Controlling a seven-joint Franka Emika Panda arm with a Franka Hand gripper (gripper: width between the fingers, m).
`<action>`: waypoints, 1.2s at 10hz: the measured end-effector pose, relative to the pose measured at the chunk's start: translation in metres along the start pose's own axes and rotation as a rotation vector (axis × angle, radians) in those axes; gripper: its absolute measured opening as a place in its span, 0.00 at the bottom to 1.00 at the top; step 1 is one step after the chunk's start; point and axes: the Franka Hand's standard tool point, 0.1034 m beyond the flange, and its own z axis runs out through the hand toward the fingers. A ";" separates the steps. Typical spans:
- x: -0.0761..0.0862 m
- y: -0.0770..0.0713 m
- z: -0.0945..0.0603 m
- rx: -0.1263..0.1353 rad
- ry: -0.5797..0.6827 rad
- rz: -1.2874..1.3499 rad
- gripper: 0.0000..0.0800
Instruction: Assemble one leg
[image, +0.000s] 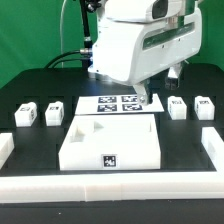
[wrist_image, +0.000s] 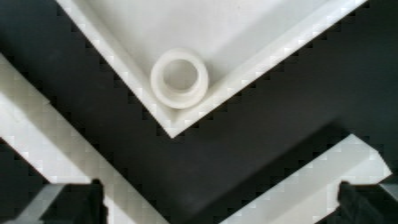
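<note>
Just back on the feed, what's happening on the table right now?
The arm's gripper hovers open and empty at the front right corner of the square panel. The wrist view looks down on that corner's round socket. No leg has been picked up yet: two legs stand at the exterior view's left and two more at its right, all clear of the panel.

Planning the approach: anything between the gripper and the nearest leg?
In the exterior view, only bare black table separates the gripper from that leg.
</note>
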 end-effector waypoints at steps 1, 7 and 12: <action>0.000 0.000 0.000 0.000 0.000 0.000 0.81; 0.000 0.000 0.001 0.001 -0.001 0.000 0.81; 0.000 0.000 0.001 0.001 -0.001 0.000 0.81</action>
